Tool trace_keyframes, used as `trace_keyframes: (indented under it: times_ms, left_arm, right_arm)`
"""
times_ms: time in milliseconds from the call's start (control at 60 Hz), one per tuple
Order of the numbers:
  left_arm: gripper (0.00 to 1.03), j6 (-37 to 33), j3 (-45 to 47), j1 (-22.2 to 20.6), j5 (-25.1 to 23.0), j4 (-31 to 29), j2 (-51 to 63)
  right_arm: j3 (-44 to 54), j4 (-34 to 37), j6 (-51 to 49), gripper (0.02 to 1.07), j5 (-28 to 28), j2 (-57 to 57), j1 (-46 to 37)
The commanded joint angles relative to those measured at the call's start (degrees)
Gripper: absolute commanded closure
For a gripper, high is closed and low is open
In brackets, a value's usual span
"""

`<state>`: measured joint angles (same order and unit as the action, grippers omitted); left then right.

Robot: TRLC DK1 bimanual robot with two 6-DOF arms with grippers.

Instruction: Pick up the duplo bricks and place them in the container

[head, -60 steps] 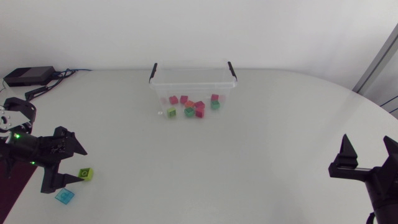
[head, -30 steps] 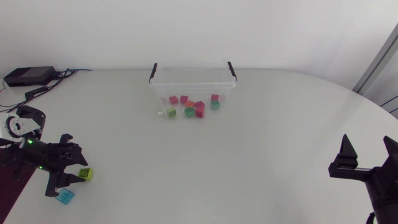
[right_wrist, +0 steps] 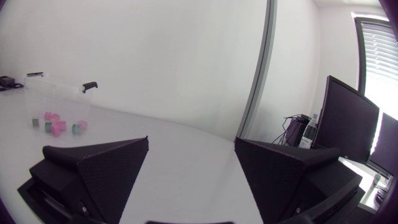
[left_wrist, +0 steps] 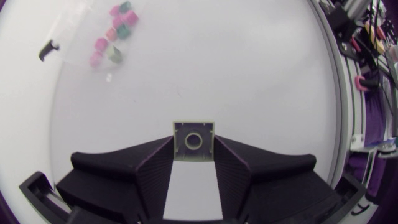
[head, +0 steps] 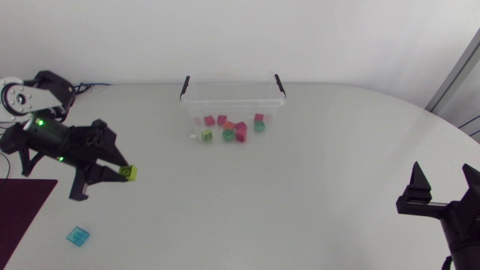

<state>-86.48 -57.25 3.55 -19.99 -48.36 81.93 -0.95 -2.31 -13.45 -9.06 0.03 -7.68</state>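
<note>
My left gripper [head: 124, 175] is shut on a lime-green duplo brick [head: 129, 173] and holds it above the table's left side. In the left wrist view that brick [left_wrist: 193, 140] is clamped between the fingertips of the left gripper [left_wrist: 193, 149], hollow underside toward the camera. A flat light-blue brick [head: 77, 235] lies near the front left edge. The clear container [head: 232, 102] with black handles stands at the back middle, with several pink, red, orange and green bricks in it. My right gripper [head: 447, 201] rests open at the front right, nothing between its fingers.
A dark purple mat [head: 22, 210] lies at the left edge, near the blue brick. A black box [head: 34, 91] with cables sits at the back left corner.
My left gripper has shut on the lime-green brick, lifted it off the table and carried it back and to the right. The blue brick stays put. The right arm has not moved.
</note>
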Motion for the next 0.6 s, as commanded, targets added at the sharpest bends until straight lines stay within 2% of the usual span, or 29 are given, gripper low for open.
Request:
trace_keyframes:
  times_ms: [0, 117, 200, 233, 317, 383, 417, 583]
  left_arm:
    - [0.78, 9.4, -5.41, -4.69, -2.42, -0.86, 0.16]
    - [0.77, 19.68, -10.25, -11.64, -2.86, 3.18, 3.24]
    - [0.77, 29.17, -12.36, -15.59, -2.78, 12.15, 6.4]
    - [0.77, 31.28, -13.41, -16.3, -2.78, 14.26, 7.54]
    - [0.77, 41.65, -19.47, -17.88, -1.98, 22.61, 13.61]
    - [0.77, 44.11, -21.32, -18.41, -0.58, 25.51, 15.72]
    - [0.76, 46.93, -22.2, -18.93, 1.09, 29.73, 17.3]
    - [0.76, 52.55, -26.07, -20.25, 5.57, 37.99, 22.31]
  right_arm:
    - [1.21, 0.28, 0.8, 0.07, -0.08, -0.38, -0.32]
    - [1.21, 0.37, 0.8, 0.07, -0.08, -0.38, -0.32]
    - [1.21, 0.28, 0.8, 0.07, -0.08, -0.38, -0.32]
    - [1.21, 0.28, 0.8, 0.07, -0.08, -0.38, -0.32]
    - [1.21, 0.28, 0.71, 0.07, -0.08, -0.38, -0.32]
    - [1.21, 0.28, 0.8, 0.07, -0.08, -0.38, -0.32]
    - [1.21, 0.28, 0.8, 0.07, -0.08, -0.38, -0.32]
    - [1.21, 0.28, 0.8, 0.07, -0.08, -0.38, -0.32]
